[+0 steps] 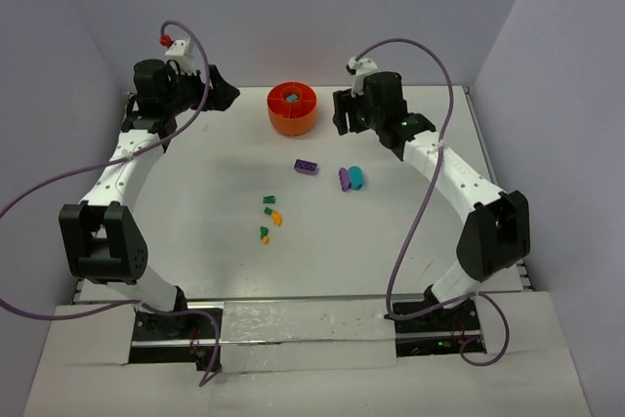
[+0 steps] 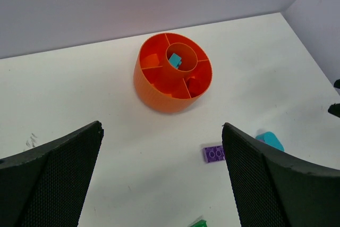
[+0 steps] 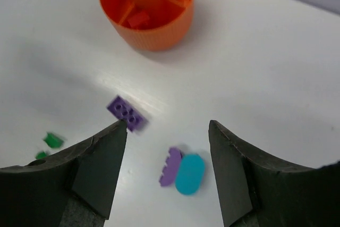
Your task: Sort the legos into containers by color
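1. The left gripper point(image 2: 162, 184) has its fingers point(image 2: 48, 176) spread wide, with nothing between them.
2. The right gripper point(image 3: 167, 171) is likewise spread and empty. Seen between its fingers point(image 3: 90, 176), a small purple brick point(image 3: 170, 166) and a rounded teal piece point(image 3: 189, 174) lie touching on the table point(image 1: 195, 192).
3. A flat purple brick point(image 3: 126, 112) lies near that pair, on the side toward the tub.
4. The orange tub point(image 1: 292, 124) stands far back, between both grippers. A teal brick point(image 2: 175, 60) sits in its centre ring and a reddish piece point(image 3: 139, 19) in an outer compartment.
5. Green bits point(image 1: 268, 200) and orange bits point(image 1: 276, 216) lie loose, well apart from the tub.
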You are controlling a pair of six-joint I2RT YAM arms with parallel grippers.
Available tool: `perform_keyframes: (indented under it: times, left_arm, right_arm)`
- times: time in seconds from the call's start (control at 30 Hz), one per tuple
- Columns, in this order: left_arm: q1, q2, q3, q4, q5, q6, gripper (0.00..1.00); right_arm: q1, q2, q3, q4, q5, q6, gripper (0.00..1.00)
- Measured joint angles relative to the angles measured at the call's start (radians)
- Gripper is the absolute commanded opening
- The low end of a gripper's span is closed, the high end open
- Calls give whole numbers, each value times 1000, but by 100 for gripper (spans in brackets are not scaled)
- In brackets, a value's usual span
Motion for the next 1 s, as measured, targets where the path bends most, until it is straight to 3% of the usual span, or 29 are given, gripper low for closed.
perform_keyframes:
  times: [0.17, 0.33, 0.57, 0.8, 1.0]
  left_arm:
    - [-2, -7, -6, -42, 49, 68, 99]
    - [-12, -7, -6, -95, 141, 136, 99]
    - [-36, -7, -6, -160, 250, 239, 99]
    - [-37, -7, -6, -219, 440, 358, 99]
    - [-40, -7, -6, -221, 505, 384, 99]
  right_arm:
    - [-2, -7, -63, -153, -68, -159, 74]
    - [-2, 77, -4, -347, -119, -339, 74]
    - [-26, 161, 8, -488, -180, -533, 83]
    - [-167, 161, -13, -556, -368, -887, 91]
    - [-289, 277, 143, -701, -514, -1221, 100]
